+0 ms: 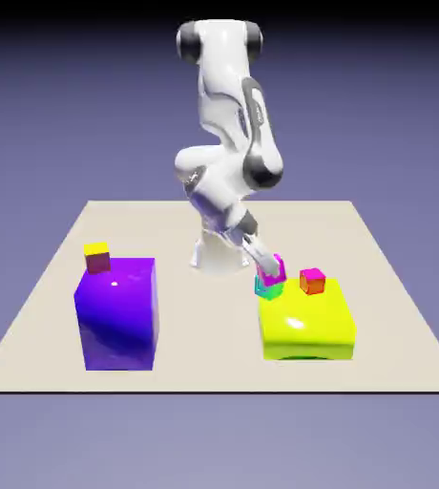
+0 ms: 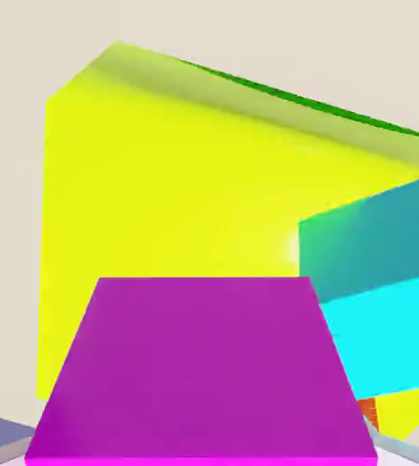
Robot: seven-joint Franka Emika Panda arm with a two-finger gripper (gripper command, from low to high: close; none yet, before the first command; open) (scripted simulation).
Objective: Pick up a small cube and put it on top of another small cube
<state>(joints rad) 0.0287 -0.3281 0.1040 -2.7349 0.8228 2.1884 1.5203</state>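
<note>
The small cube point(image 1: 275, 267), plain magenta-pink, sits between my gripper's fingers, and my gripper point(image 1: 269, 265) is shut on it. It fills the bottom of the hand view as a wide magenta face point(image 2: 204, 373) and hides most of the fingertips. Another small cube point(image 1: 265, 287), cyan, rests on the top of the yellow block at its back left corner, directly under and slightly left of the held cube in the exterior view. In the hand view the cyan cube point(image 2: 382, 291) lies to the right of the magenta one. I cannot tell whether the two touch.
The big yellow block point(image 1: 307, 325) also carries an orange-and-pink cube point(image 1: 312, 282) to the right of the cyan one. A big purple block point(image 1: 118, 313) stands at the exterior view's left with a yellow-topped maroon cube point(image 1: 97, 258) on its back corner.
</note>
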